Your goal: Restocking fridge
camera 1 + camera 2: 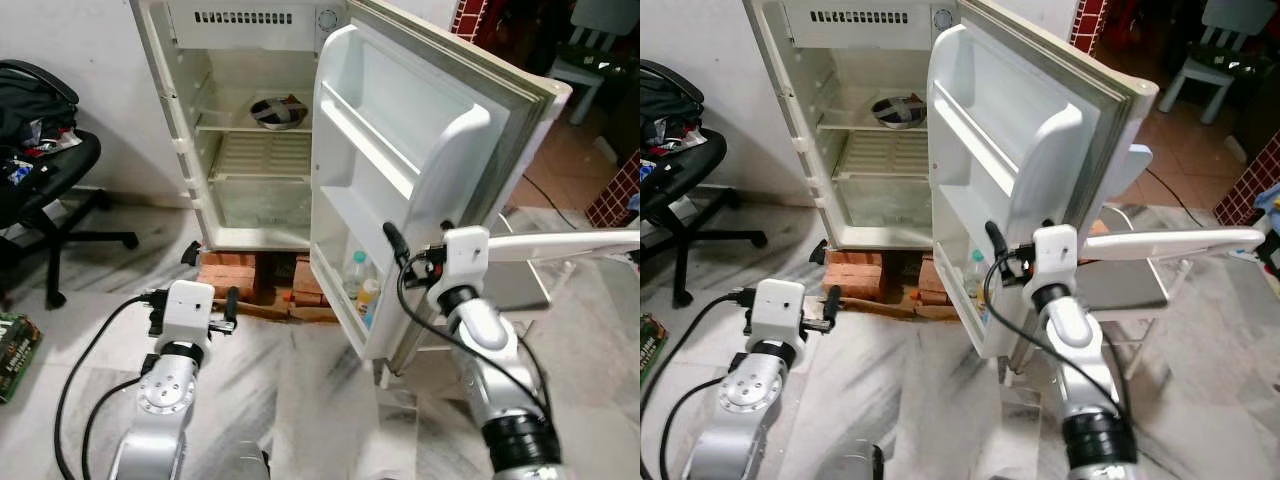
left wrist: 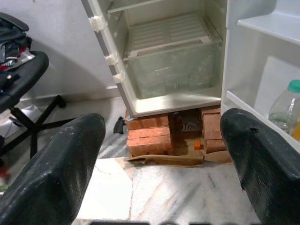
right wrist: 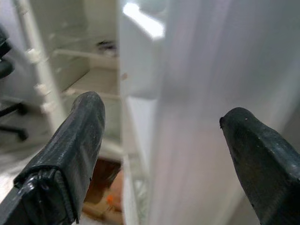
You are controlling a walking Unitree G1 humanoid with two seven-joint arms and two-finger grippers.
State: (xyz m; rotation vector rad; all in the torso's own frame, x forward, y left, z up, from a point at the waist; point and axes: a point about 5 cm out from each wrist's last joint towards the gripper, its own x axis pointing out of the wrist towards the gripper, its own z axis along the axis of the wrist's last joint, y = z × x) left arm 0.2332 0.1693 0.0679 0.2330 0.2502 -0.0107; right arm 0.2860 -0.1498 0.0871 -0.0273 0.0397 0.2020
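Note:
The small white fridge (image 1: pixel 250 190) stands open on bricks, with a metal bowl (image 1: pixel 277 111) on its upper shelf. Its door (image 1: pixel 400 130) swings toward me, and its bottom rack holds a clear green-capped bottle (image 2: pixel 287 105) and a yellowish bottle (image 1: pixel 369 297). My right gripper (image 3: pixel 159 140) is open at the door's free edge. One black finger (image 1: pixel 394 240) lies against the inner side, and the door panel fills the gap between the fingers. My left gripper (image 2: pixel 159 154) hangs low in front of the fridge, open and empty, pointing at the bricks.
Red bricks (image 1: pixel 240 272) and flat cardboard lie under the fridge. A black office chair (image 1: pixel 50 190) loaded with bags stands at the left, with a green box (image 1: pixel 14 352) on the floor nearby. A grey seat (image 1: pixel 1122 285) sits behind the door at the right.

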